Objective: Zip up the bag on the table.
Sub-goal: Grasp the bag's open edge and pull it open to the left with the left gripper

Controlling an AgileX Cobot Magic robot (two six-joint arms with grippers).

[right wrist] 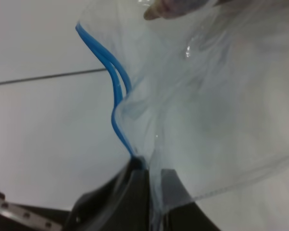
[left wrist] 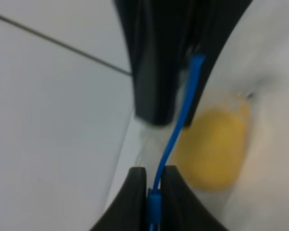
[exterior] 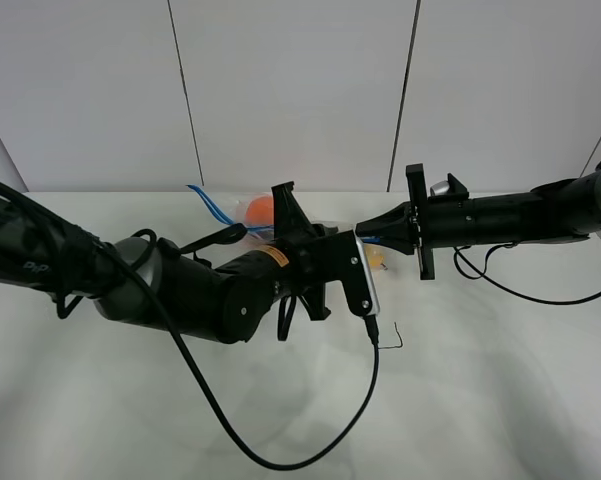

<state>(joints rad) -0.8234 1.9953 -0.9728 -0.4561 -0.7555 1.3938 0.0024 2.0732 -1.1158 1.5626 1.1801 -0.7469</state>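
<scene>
A wall (exterior: 290, 90) of pale grey-white panels fills the upper part of the high frame. It is split by thin dark seams (exterior: 185, 95), one left of centre, one right of centre, and shorter ones at both edges. Below it the white matte bench (exterior: 500, 400) spreads across the whole lower frame and meets the wall in a straight line. The light is even and diffuse, leaving soft grey shadows on the bench. A small black bent-line mark (exterior: 395, 343) sits right of centre.
</scene>
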